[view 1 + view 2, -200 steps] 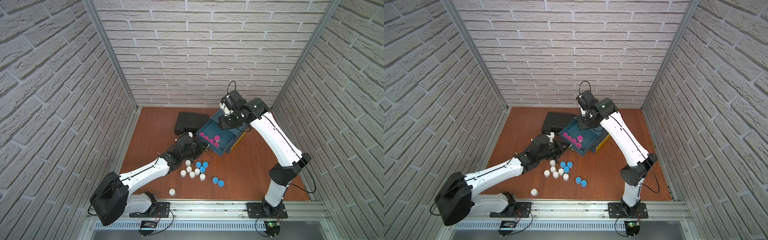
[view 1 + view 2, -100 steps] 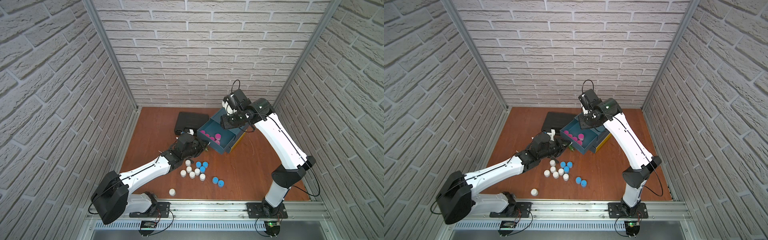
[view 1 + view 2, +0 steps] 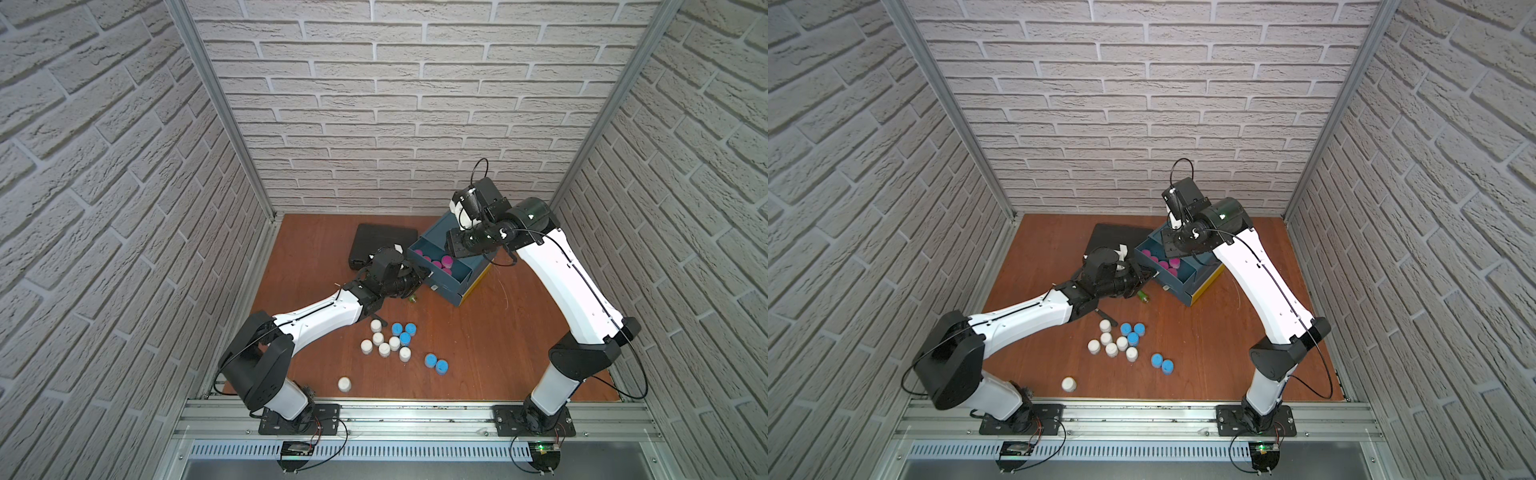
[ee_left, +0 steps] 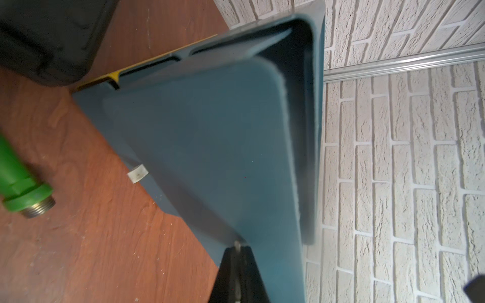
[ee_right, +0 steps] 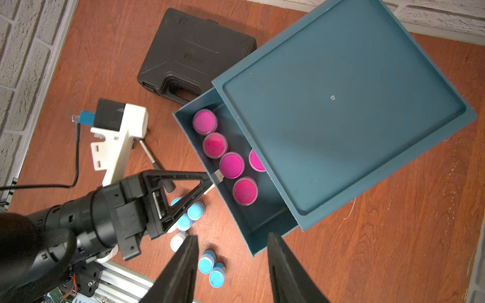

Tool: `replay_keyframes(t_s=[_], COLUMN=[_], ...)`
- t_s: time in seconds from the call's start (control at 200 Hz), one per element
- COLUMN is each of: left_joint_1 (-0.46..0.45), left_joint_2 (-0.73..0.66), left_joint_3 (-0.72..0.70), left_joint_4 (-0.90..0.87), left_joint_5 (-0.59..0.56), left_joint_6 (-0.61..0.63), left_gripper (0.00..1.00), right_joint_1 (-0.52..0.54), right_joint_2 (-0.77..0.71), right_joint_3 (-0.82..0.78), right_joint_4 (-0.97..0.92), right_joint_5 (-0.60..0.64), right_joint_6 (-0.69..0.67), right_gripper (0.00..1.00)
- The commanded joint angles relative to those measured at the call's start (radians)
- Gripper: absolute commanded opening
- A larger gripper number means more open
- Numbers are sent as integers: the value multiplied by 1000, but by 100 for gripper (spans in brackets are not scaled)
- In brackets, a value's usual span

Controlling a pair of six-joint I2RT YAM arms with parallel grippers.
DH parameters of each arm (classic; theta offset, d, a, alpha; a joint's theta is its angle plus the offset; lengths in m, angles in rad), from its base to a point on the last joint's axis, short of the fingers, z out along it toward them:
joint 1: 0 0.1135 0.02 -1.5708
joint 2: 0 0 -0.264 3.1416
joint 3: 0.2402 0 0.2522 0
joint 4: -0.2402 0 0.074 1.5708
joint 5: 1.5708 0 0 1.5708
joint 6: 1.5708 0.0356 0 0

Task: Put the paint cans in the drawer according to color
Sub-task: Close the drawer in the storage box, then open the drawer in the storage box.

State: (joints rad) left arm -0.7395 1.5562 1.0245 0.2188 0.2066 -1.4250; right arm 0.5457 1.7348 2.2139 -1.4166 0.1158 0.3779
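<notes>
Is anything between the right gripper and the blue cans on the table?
Partly. The left gripper, shut on the front wall of the drawer, sits across the line from the open right gripper to the three nearer blue cans. The separate blue pair looks clear.

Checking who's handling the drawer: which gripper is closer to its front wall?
Left. The left gripper is pinched shut on the front wall; the right gripper hangs open above, touching nothing.

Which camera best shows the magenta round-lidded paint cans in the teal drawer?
Right wrist view: five magenta paint cans, large and clear in the open teal drawer. Both top views show them tiny; left wrist sees only the drawer's outside.
</notes>
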Motion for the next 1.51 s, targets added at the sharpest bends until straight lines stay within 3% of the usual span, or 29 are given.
replay_keyframes(t_s=[0.0, 0.32, 0.62, 0.695, 0.735, 0.795, 0.845, 1.145, 1.305, 1.5], left_joint_1=[17, 27, 28, 27, 28, 33, 40, 106, 126, 71], left_joint_2=[56, 209, 236, 209, 190, 148, 113, -172, -222, -47], left_joint_3=[77, 233, 277, 268, 256, 240, 236, 42, -120, -74], left_joint_4=[94, 71, 27, -20, -48, -126, -222, -612, -372, -116], left_joint_5=[36, 85, 90, 73, 61, 43, 33, -16, 59, 108], left_joint_6=[36, 56, 65, 79, 90, 112, 139, 322, 225, 154], left_gripper=[0, 0, 0, 37, 51, 64, 69, 67, 48, 47], right_joint_1=[-9, -23, -35, -37, -37, -38, -37, -23, -15, -14], right_joint_2=[-44, -105, -136, -143, -148, -156, -163, -245, -295, -306], right_joint_3=[-19, -87, -139, -153, -163, -182, -202, -390, -473, -463], right_joint_4=[28, 84, 100, 106, 113, 123, 129, 189, 233, 226], right_joint_5=[13, -8, -16, -16, -17, -21, -29, -64, -60, -46], right_joint_6=[7, 32, 36, 38, 40, 39, 39, 61, 85, 83], right_gripper=[48, 51, 55, 56, 57, 57, 57, 54, 53, 52])
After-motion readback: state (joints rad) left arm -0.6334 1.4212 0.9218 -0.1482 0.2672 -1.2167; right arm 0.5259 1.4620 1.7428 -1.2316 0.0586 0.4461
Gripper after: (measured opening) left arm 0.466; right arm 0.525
